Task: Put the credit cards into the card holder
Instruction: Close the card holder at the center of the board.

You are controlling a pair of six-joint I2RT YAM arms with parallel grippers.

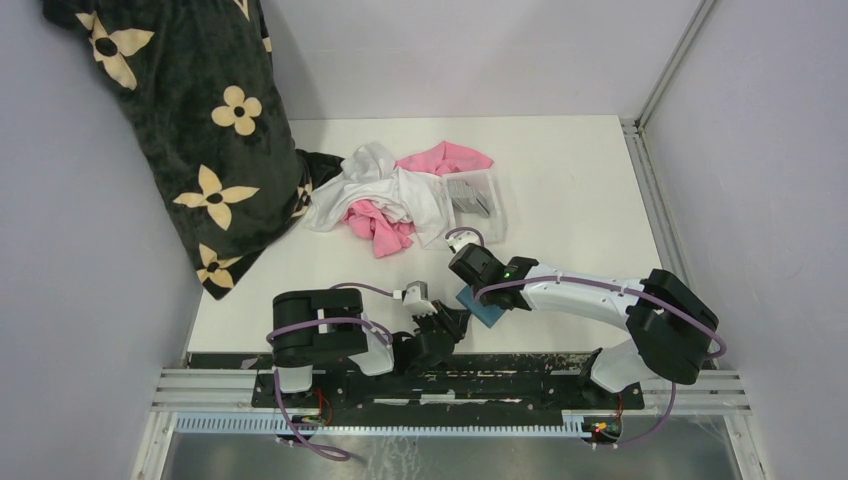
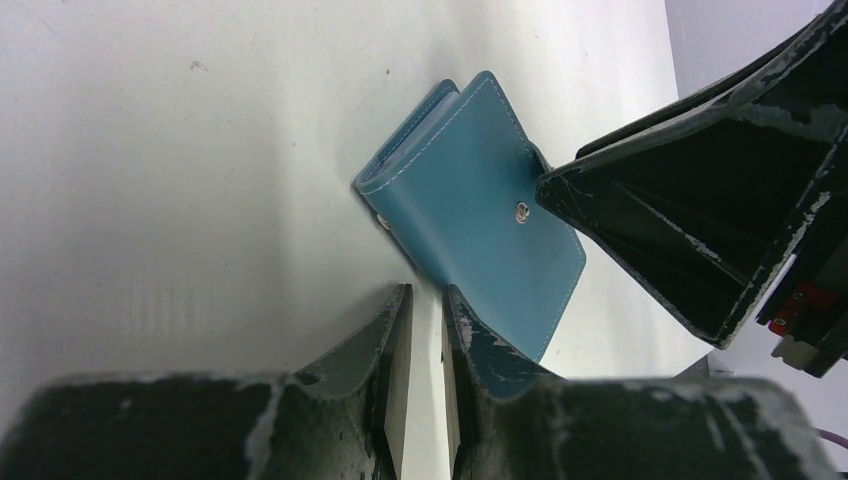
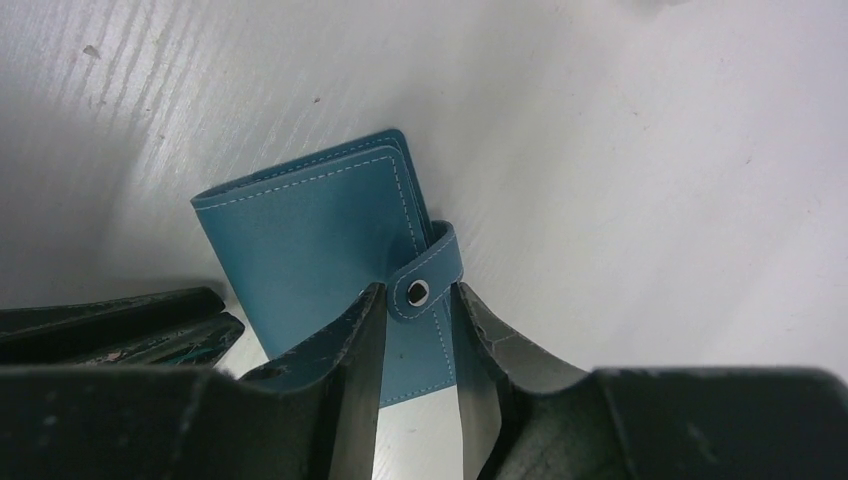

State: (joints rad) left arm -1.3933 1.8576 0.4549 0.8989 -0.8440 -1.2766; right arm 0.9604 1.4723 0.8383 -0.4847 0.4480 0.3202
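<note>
The teal card holder (image 3: 310, 230) lies folded shut on the white table, and its strap with the snap (image 3: 418, 292) is fastened. My right gripper (image 3: 420, 290) points down over it, open, its two fingertips straddling the strap right beside the snap. My left gripper (image 2: 427, 295) sits low at the card holder's (image 2: 470, 200) near edge, its jaws a narrow slit apart with only bare table between them. Seen from the top, both grippers meet at the card holder (image 1: 485, 308). Grey credit cards (image 1: 466, 192) lie in a clear tray (image 1: 497, 215) farther back.
A heap of white and pink clothes (image 1: 385, 195) lies left of the tray. A dark flowered blanket (image 1: 200, 120) hangs over the back left corner. The right gripper's finger (image 2: 690, 190) fills the right of the left wrist view. The table's near edge is close to the grippers.
</note>
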